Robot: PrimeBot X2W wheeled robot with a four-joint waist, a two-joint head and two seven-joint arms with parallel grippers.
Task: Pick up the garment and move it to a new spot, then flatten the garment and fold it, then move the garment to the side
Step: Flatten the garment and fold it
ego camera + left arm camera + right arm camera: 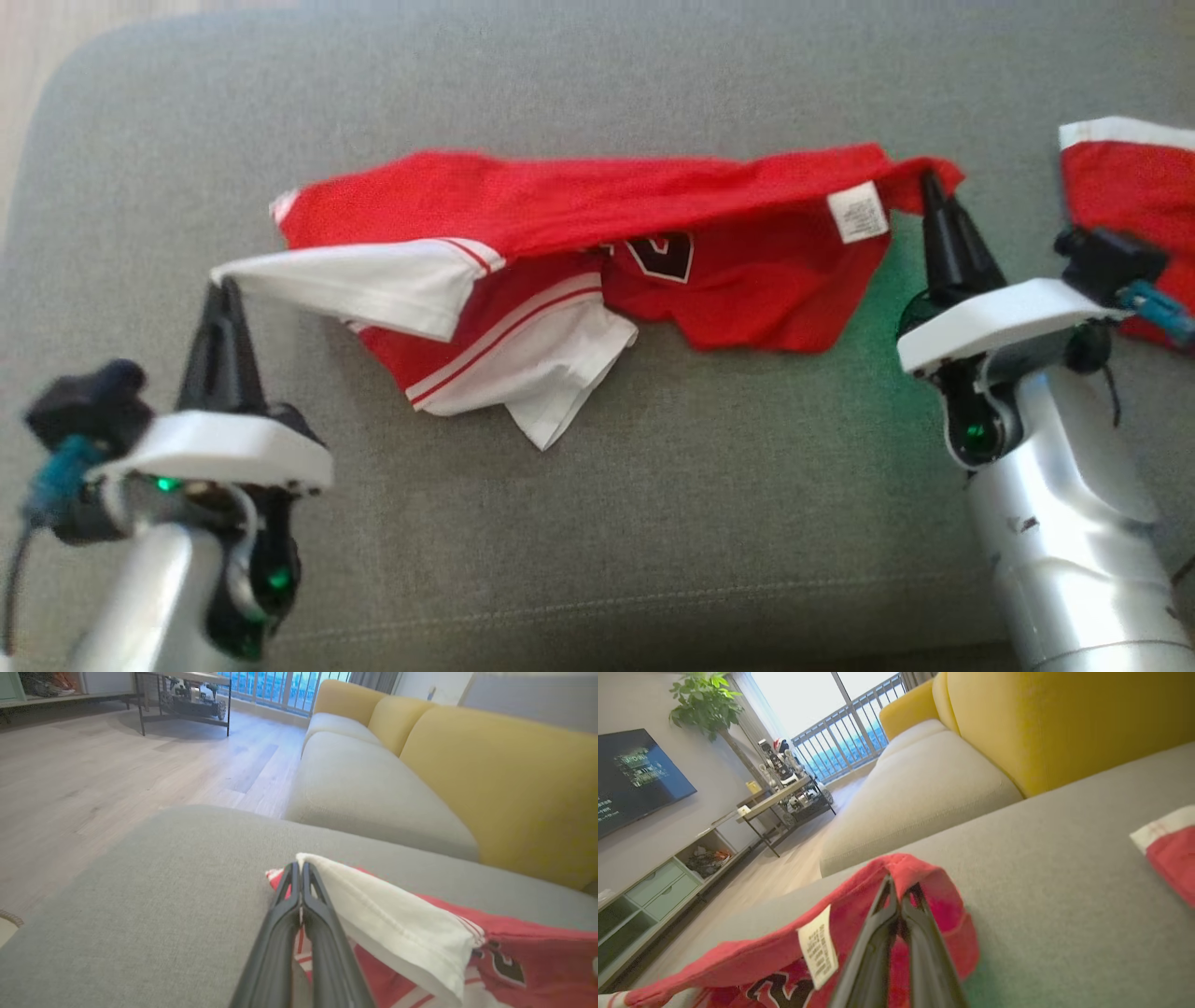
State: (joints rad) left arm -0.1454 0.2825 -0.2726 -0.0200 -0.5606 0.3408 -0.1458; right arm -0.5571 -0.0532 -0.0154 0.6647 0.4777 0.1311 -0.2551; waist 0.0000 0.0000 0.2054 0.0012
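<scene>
1. The grey sofa cushion [653, 523] carries everything. Its surface is soft cloth, so I judge that a dragged garment can catch on it and wrinkle instead of sliding.
2. The red and white garment [747, 289] lies across the middle of the cushion, a little to the far side. It is stretched from left to right between the two arms, and its top edge looks raised while the loose lower part sags toward the cushion. It is doubled over on itself and not flat.
3. A second red cloth [1130, 187] lies at the right edge, near the right arm but apart from the garment. If the garment is carried to the right, the two can overlap or get mixed.
4. The white sleeve [373, 285] hangs on the left side and is folded under. It may stay crumpled when the garment is put down.
5. The left fingers [222, 336] are pressed together on the tip of this white sleeve.
6. The right fingers [948, 243] are closed on the red corner at the far right, just beside the white label [857, 212].
7. Both grips take only a small bit of edge. If the arms pull apart too strongly or rise unevenly, one corner can slip out and the garment falls in a heap.
</scene>
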